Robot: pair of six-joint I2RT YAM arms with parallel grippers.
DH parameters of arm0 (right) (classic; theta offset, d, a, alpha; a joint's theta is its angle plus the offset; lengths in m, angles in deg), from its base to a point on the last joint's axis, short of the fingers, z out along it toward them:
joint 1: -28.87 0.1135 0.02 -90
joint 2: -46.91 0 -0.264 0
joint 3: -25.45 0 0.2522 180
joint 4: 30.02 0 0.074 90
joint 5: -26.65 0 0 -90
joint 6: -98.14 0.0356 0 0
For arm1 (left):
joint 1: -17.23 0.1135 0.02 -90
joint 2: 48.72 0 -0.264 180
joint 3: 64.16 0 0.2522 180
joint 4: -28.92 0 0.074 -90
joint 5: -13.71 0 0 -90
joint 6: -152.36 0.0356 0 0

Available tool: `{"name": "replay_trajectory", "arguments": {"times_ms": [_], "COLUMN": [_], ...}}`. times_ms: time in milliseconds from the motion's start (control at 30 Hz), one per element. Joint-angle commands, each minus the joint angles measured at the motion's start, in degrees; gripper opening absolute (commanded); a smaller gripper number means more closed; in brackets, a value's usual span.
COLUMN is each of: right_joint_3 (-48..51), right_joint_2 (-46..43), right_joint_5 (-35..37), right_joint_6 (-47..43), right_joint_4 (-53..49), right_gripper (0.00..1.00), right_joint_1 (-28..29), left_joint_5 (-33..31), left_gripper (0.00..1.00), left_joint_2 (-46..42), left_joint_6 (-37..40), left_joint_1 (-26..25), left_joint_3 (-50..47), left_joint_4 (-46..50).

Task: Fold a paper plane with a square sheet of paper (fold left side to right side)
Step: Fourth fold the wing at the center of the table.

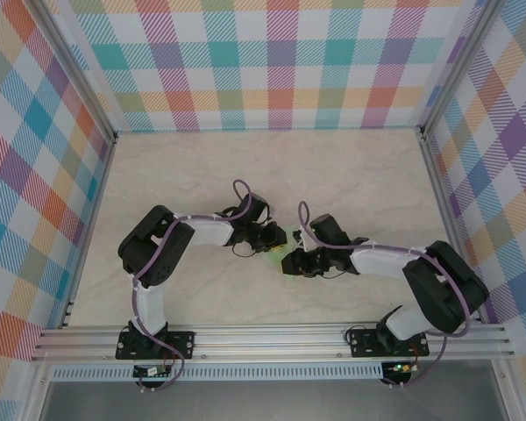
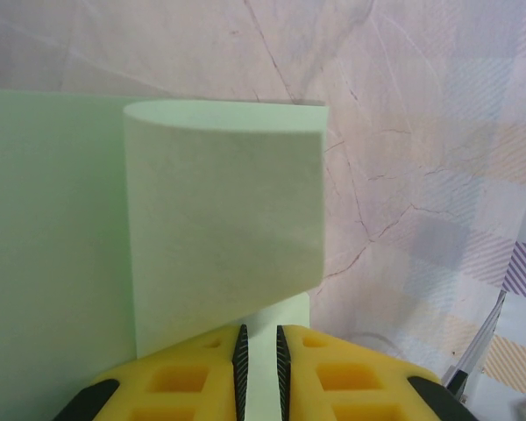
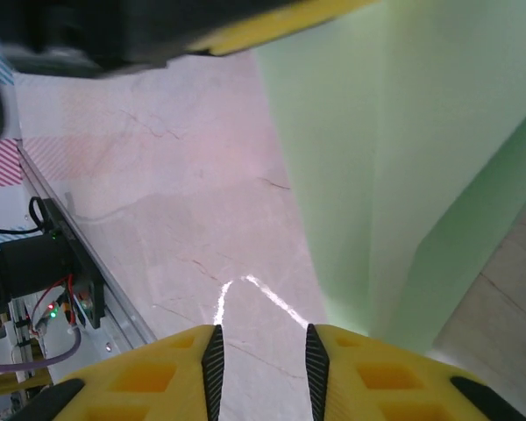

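The square sheet of paper [image 1: 281,255] is pale green and lies mid-table between the two grippers. In the left wrist view the sheet [image 2: 53,228] lies flat, and one flap [image 2: 223,219] curls up and over it with a rounded, uncreased bend. My left gripper [image 2: 259,331] sits low at the flap's near edge. Its jaws stand a narrow gap apart, with flat paper showing through the gap. My right gripper [image 3: 261,329] is open over bare table, at the sheet's near edge. In the top view the left gripper [image 1: 273,239] and the right gripper [image 1: 291,261] almost meet.
The marble-patterned table [image 1: 245,175] is walled by plaid panels on three sides. An aluminium rail [image 1: 272,338] with both arm bases runs along the near edge. A yellow finger of the left gripper [image 3: 272,17] hangs close above in the right wrist view.
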Motion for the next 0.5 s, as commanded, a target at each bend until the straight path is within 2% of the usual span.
{"name": "replay_trajectory", "arguments": {"times_ms": [0,233,467], "right_joint_3": [0.5,-1.0,-2.1], "right_joint_2": [-2.2,2.5,6.6], "right_joint_5": [2.1,0.0,-0.9], "right_joint_6": [-0.3,2.3,2.2], "right_joint_4": [-1.5,5.2,6.5], "right_gripper": [0.36,0.39,0.39], "right_joint_1": [0.3,-0.9,-0.9], "left_joint_5": [-2.1,-2.1,-2.1], "left_gripper": [0.19,0.19,0.19], "left_joint_2": [0.7,0.4,0.4], "left_joint_6": [0.3,0.4,0.3], "left_joint_1": [-0.5,-0.5,-0.5], "left_joint_3": [-2.3,-2.6,-2.5], "left_joint_4": [5.2,5.1,5.0]}}
